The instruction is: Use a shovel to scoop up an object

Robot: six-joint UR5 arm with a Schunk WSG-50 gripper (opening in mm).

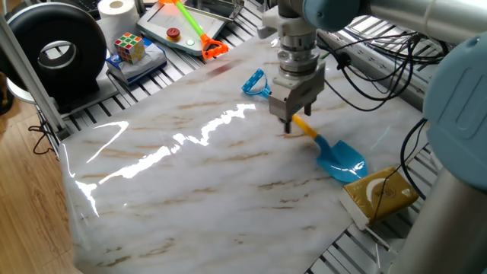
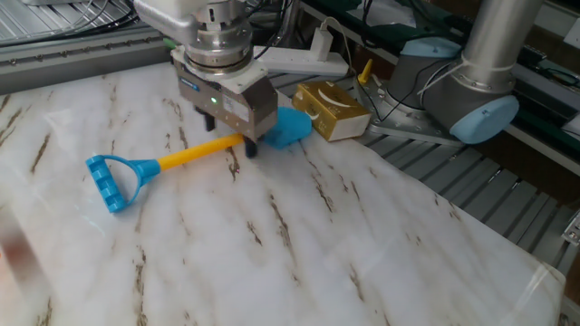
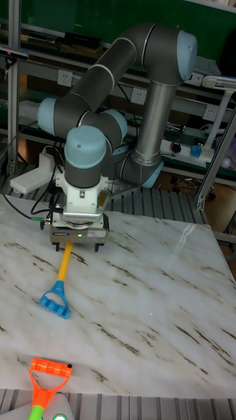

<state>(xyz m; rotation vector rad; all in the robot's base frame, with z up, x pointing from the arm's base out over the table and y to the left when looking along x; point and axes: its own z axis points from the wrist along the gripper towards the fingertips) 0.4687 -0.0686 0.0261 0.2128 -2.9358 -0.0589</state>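
The shovel (image 2: 186, 156) lies on the table (image 2: 362, 263) under my gripper (image 2: 231, 145), its blade beside the object (image 2: 331, 109).

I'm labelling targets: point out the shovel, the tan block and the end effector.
shovel (image 2: 192, 154): other fixed view, orange-yellow shaft.
tan block (image 2: 331, 110): other fixed view, top face.
end effector (image 1: 290, 126): one fixed view, between fingertips.

We count one shovel (image 1: 335, 155), one tan block (image 1: 380, 195), one puzzle cube (image 1: 129, 47), one green-shafted tool (image 1: 199, 32), one paper roll (image 1: 119, 11).
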